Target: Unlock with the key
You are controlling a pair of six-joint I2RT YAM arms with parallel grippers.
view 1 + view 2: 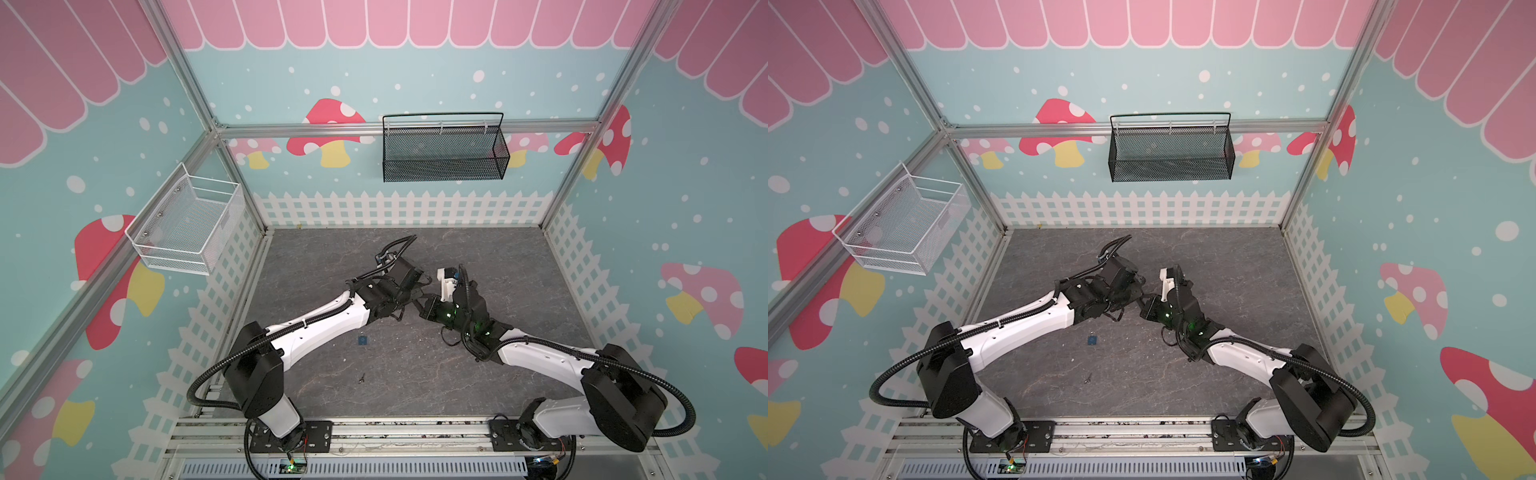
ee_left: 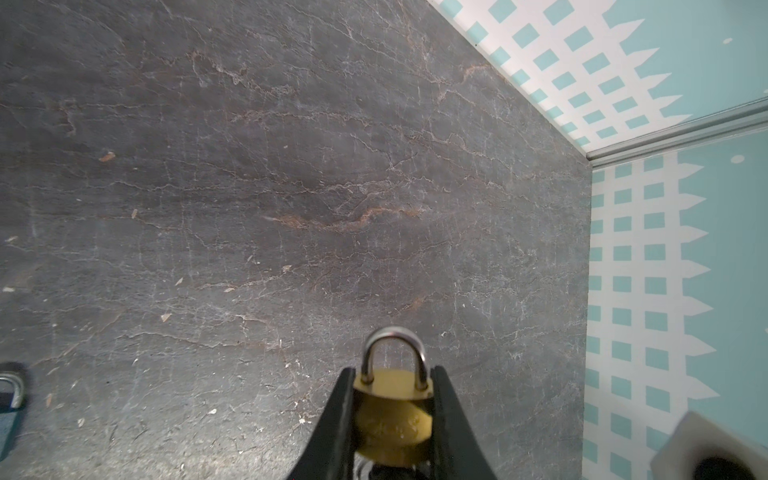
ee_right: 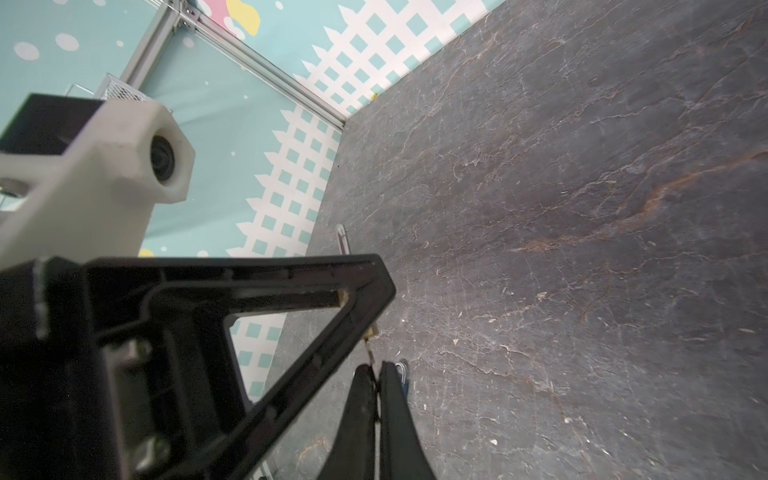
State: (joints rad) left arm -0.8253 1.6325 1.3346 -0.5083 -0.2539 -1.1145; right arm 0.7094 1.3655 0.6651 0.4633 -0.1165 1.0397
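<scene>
A small brass padlock (image 2: 392, 411) with a silver shackle (image 2: 394, 336) sits clamped between the black fingers of my left gripper (image 2: 393, 374), shackle pointing away from the wrist. In the right wrist view my right gripper (image 3: 377, 368) is shut on a thin key (image 3: 370, 349). The key's tip reaches the padlock's underside beside the left gripper's finger (image 3: 291, 286); I cannot tell whether it is in the keyhole. In both top views the left gripper (image 1: 420, 286) and the right gripper (image 1: 417, 302) meet tip to tip above the middle of the table, hiding padlock and key.
A blue padlock (image 1: 363, 340) lies on the dark slate table nearer the front, and a second small key (image 1: 362, 377) lies in front of it. A black mesh basket (image 1: 442, 174) hangs on the back wall and a white wire basket (image 1: 183, 253) on the left wall.
</scene>
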